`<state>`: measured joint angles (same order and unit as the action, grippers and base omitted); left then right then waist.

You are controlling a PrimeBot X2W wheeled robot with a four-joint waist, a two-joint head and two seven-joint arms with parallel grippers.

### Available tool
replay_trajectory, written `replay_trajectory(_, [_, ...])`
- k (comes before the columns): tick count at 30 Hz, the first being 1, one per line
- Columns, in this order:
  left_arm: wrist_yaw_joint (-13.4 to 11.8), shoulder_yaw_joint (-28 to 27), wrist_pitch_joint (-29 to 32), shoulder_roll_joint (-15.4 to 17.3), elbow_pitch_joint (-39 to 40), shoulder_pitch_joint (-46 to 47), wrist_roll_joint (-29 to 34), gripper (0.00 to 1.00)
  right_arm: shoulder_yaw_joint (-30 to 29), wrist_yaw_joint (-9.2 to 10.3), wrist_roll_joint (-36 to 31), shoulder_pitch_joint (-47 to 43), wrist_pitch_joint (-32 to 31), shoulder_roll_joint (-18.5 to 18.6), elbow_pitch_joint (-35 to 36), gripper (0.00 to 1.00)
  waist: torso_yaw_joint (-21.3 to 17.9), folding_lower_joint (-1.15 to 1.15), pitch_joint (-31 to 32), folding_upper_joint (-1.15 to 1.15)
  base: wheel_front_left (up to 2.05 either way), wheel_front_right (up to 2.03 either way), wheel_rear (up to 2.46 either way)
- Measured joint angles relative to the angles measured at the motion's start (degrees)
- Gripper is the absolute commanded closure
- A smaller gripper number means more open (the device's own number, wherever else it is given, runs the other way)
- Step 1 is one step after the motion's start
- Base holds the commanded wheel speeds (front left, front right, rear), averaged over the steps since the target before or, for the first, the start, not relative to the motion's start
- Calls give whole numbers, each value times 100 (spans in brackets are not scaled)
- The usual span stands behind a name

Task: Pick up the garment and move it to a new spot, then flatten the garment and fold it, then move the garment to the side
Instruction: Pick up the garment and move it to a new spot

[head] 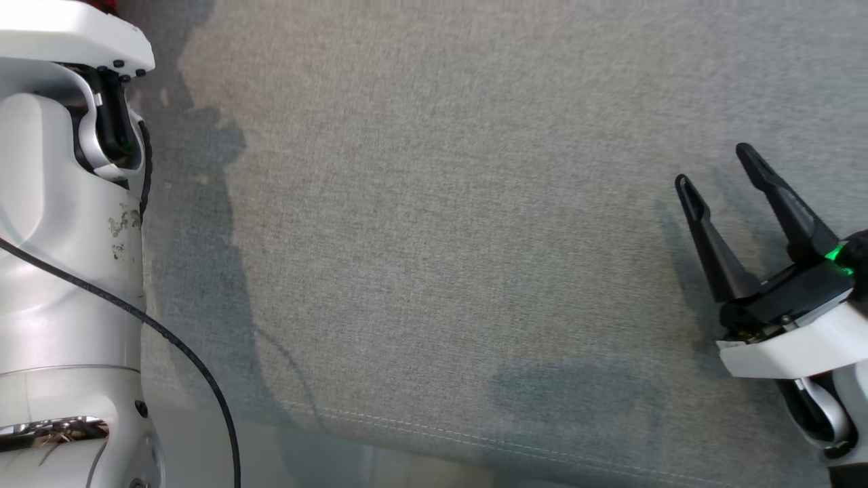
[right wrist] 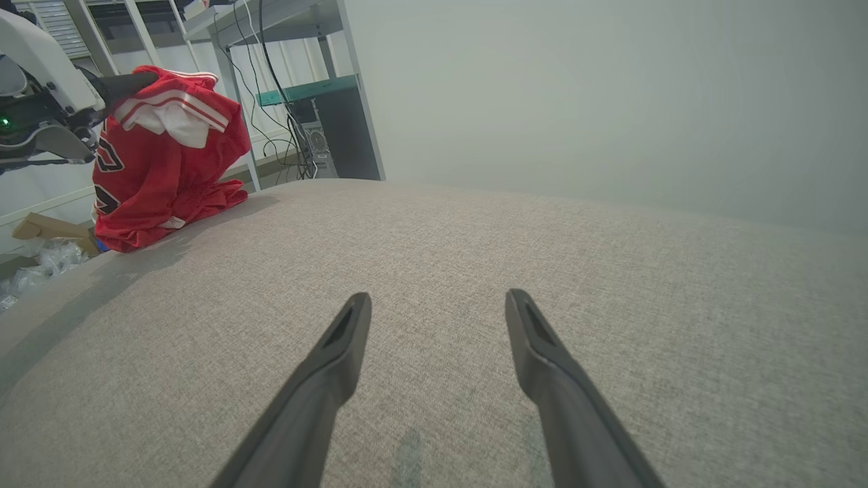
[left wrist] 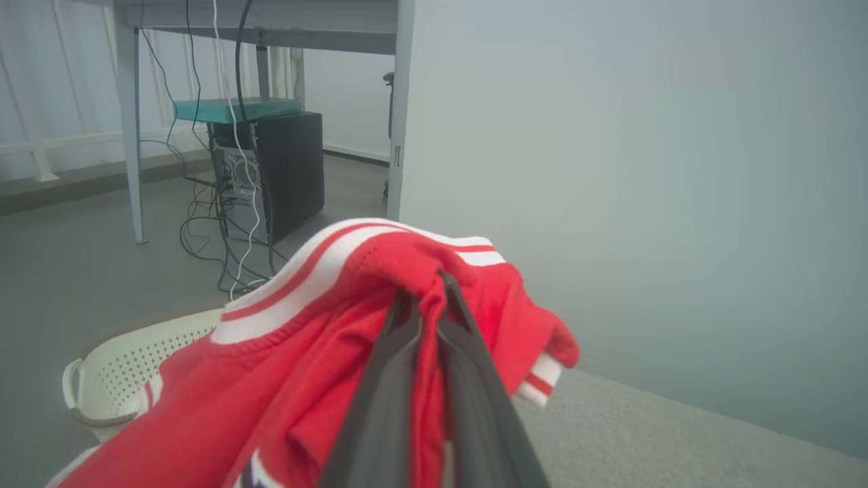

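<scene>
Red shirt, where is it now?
The red shirt hangs upper left in the right wrist view, pinched by the left gripper, its bottom beside the grey cushion.

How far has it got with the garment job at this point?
Done: the left gripper is shut on the red garment, bunched at the grey cushion's edge. In hand: lifting it toward a new spot. Left: flattening, folding, moving aside; the right gripper hangs open and empty over the cushion.

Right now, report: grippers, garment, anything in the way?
Left gripper shut on jersey, which hangs with its lower end at the cushion's edge. Right gripper open over the cushion. Basket by the jersey; nothing seen in the way.
</scene>
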<state>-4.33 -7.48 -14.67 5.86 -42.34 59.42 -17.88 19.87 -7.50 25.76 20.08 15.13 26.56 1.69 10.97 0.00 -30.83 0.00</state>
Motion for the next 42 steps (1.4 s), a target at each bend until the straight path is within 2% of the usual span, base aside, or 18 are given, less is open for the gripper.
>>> replay_trajectory(4, [138, 34, 0, 0, 307, -59, 224, 100, 26, 0, 1, -1, -1, -282, -112, 0, -155, 0, 307, 0, 0, 0, 0])
replay_trajectory(8, [364, 76, -1, -26, 412, -63, 223, 100, 33, 0, 5, -15, -1, -572, -229, 0, -348, 0, 646, 0, 0, 0, 0])
replay_trajectory(13, [516, 157, 56, -73, 483, -63, 165, 100, 29, 0, 44, -102, -1, -816, -298, 0, -594, 0, 977, 0, 0, 0, 0])
replay_trajectory(25, [779, 474, 877, -226, 1083, -73, -70, 100, -5, 0, 44, -426, -1, -1400, -461, 0, -1554, 0, 1758, 0, 0, 0, 0])
replay_trajectory(31, [831, 733, 1328, -369, 1462, -323, -402, 100, -1, 0, 63, -572, -1, -1575, -534, 0, -2040, 0, 2134, 0, 0, 0, 0])
replay_trajectory(36, [880, 893, 1712, -486, 1786, -595, -1127, 100, 16, 0, 96, -696, -1, -1680, -604, 0, -2402, 0, 2439, 0, 0, 0, 0])
replay_trajectory(42, [613, 1332, 1758, -485, 2005, -1133, -1876, 100, 12, 0, 96, -811, -2, -1714, -661, 0, -2747, 0, 2705, 1, 0, 0, 0])
